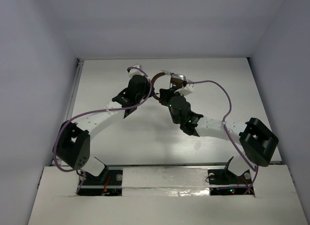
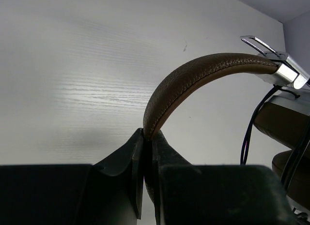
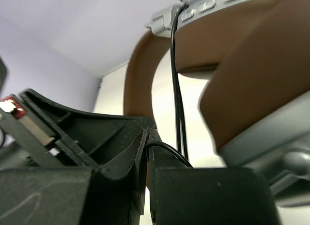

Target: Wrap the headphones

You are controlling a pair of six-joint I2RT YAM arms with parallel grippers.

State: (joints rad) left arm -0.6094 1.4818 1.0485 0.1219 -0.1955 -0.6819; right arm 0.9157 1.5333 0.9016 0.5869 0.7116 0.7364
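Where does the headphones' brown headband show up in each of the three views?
Top external: headband, a small brown arc just above the picture's centre.
Left wrist: headband arches from centre to upper right, clamped in the left gripper.
Right wrist: headband is the vertical brown strip, upper left of centre.
Shared landmark: silver bracket at the headband's end.

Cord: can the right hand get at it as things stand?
Likely yes: the right hand looks shut on the cord, which hangs free beside the earcups; the left hand only pins the headband.
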